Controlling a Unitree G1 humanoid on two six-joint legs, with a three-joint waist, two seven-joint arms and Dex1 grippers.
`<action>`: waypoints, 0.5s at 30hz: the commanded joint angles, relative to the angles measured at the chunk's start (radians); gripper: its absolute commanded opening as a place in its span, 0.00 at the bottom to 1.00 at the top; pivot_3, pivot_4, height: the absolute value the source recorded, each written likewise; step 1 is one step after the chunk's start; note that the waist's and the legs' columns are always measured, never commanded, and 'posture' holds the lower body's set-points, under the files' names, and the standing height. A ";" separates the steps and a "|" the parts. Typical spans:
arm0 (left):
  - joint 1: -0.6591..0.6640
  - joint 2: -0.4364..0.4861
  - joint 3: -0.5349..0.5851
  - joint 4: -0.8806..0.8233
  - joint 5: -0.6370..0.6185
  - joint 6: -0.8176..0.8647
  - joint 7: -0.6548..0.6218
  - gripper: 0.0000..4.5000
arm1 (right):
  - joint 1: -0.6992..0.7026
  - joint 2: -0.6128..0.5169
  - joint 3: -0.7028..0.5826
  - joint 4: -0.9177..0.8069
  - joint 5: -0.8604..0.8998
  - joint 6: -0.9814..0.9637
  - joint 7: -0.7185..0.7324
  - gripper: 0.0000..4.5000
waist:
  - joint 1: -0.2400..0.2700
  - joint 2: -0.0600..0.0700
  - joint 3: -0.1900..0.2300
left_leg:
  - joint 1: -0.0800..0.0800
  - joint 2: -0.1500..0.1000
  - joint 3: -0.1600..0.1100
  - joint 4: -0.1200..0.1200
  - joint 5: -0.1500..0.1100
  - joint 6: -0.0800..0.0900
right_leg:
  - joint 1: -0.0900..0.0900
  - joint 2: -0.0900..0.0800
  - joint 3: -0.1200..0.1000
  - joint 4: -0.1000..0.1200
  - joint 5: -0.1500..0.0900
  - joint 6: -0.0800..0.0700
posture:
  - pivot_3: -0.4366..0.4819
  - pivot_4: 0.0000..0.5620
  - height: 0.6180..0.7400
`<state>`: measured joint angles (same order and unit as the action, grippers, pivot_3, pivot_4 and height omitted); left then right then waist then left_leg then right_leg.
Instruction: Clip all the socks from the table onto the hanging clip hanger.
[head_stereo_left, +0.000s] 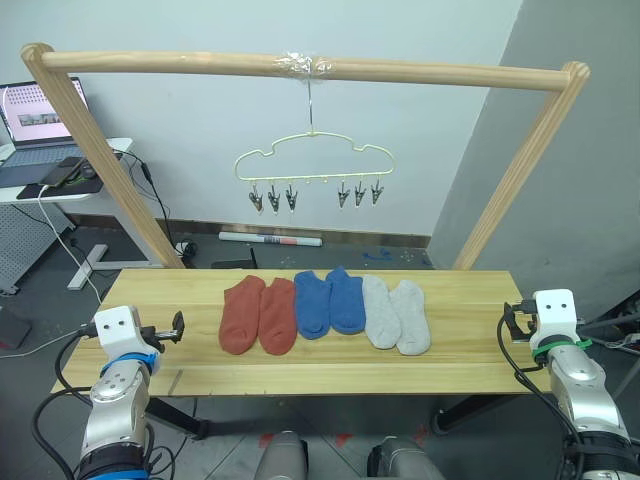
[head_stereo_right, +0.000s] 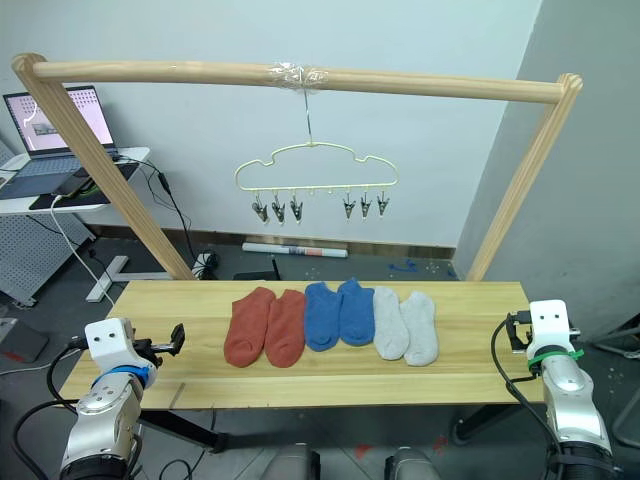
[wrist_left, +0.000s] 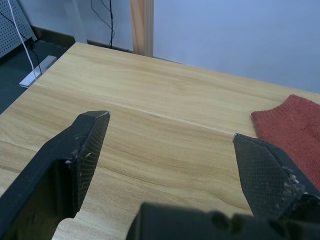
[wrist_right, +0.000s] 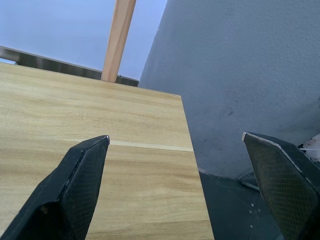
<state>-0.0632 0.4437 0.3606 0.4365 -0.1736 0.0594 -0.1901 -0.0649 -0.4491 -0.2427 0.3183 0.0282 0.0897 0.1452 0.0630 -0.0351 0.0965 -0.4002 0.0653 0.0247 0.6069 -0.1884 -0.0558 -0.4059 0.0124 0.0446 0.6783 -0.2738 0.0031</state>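
Table: you have a long tabletop of light wooden planks (head_stereo_left: 450, 300) running across the head view, with a seam line near its front edge.
Socks: six short knit ankle socks lie flat in one row at the table's centre, toes pointing toward 6 o'clock. The rust-red pair (head_stereo_left: 258, 314) sits at the 9 o'clock end, the blue pair (head_stereo_left: 329, 302) in the middle, the light grey pair (head_stereo_left: 396, 314) at the 3 o'clock end. Neighbouring socks touch or overlap at their edges.
Clip hanger: the thin pale-yellow wire hanger with a cloud-shaped outline (head_stereo_left: 312, 160) hangs by its hook from the thick wooden pole frame (head_stereo_left: 300, 66), toward 12 o'clock above the socks. Its six small metal clips (head_stereo_left: 273, 197) hang in two groups of three, all bare.
Left gripper: your left gripper (head_stereo_left: 176, 327) sits over the table's 9 o'clock end, well apart from the rust-red pair, fingers spread wide with nothing between them. In its wrist view (wrist_left: 171, 135) a red sock edge shows beside one finger.
Right gripper: your right gripper (wrist_right: 175, 142) hangs at the table's 3 o'clock edge, fingers wide apart and holding nothing, one over the wood, one past the edge.
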 joint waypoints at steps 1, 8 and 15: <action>-0.004 0.024 0.018 -0.023 0.020 -0.014 0.028 0.99 | -0.015 -0.008 -0.023 -0.020 0.008 -0.018 -0.007 1.00 | 0.000 0.000 0.000 | 0.000 0.000 0.000 0.000 0.000 0.000 | 0.000 0.000 0.000 0.000 0.000 0.000 | 0.74 0.14 1.00; 0.012 0.023 0.023 -0.037 0.036 -0.010 0.068 0.99 | -0.004 -0.001 -0.013 -0.037 0.001 -0.017 -0.005 1.00 | 0.000 0.000 0.001 | 0.000 0.000 0.000 0.000 0.000 0.000 | 0.000 0.000 0.000 0.000 0.000 0.000 | 0.74 0.16 1.00; 0.034 0.041 0.032 -0.094 -0.024 0.001 -0.037 0.99 | 0.000 0.018 -0.027 -0.061 0.021 -0.027 -0.012 1.00 | -0.002 -0.001 0.016 | 0.000 0.000 0.000 0.000 0.000 0.000 | 0.000 -0.003 0.000 0.000 0.000 0.000 | 0.74 0.20 1.00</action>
<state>-0.0376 0.4623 0.3665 0.3928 -0.1796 0.0630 -0.2020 -0.0623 -0.4309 -0.2443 0.3079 0.0307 0.0811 0.1377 0.0606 -0.0363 0.1126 -0.4004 0.0660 0.0245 0.6070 -0.1884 -0.0558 -0.4061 0.0089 0.0447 0.6781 -0.2738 0.0030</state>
